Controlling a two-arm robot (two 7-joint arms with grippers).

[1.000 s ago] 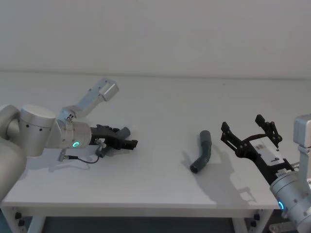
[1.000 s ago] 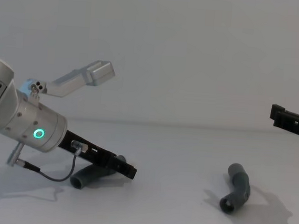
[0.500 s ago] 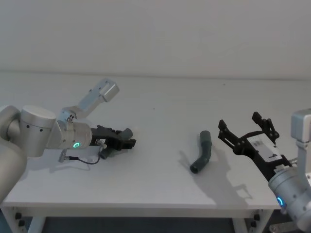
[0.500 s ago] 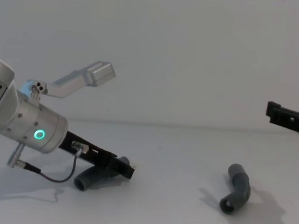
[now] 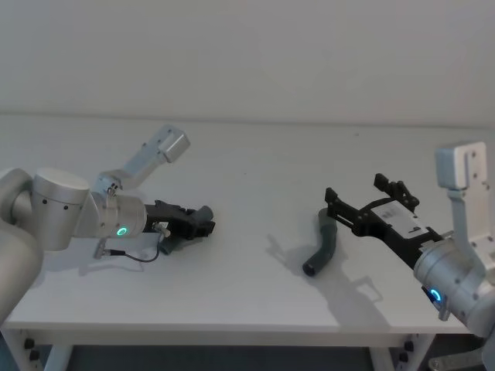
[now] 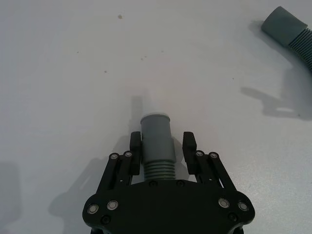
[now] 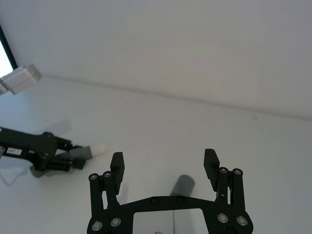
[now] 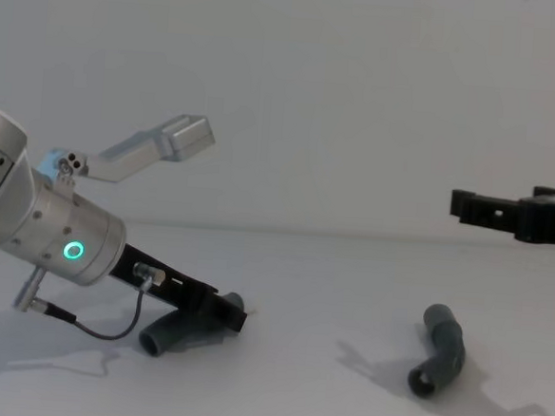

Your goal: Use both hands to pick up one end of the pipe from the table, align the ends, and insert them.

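While your left gripper [image 6: 163, 141] straddles the straight pipe piece [image 6: 156, 129] at its smooth collar, its jaws look not quite clamped: a sliver of table shows beside one finger [image 6: 189, 146]. That piece lies on the table [image 5: 247, 294] on your left, its white tip [image 7: 100, 149] pointing toward the middle. Your right gripper [image 5: 354, 188] hangs spread wide and empty above the bent piece [image 5: 322, 246], which lies on the table to your right. Its socket collar [image 7: 184, 184] shows between the fingers in the right wrist view.

I judge you're at the pick-up step, with nothing lifted yet. Next, squeeze the left jaws onto the smooth collar without crushing it. Then lower the right gripper over the bent piece just behind the socket collar before closing, so both ends are free to meet.
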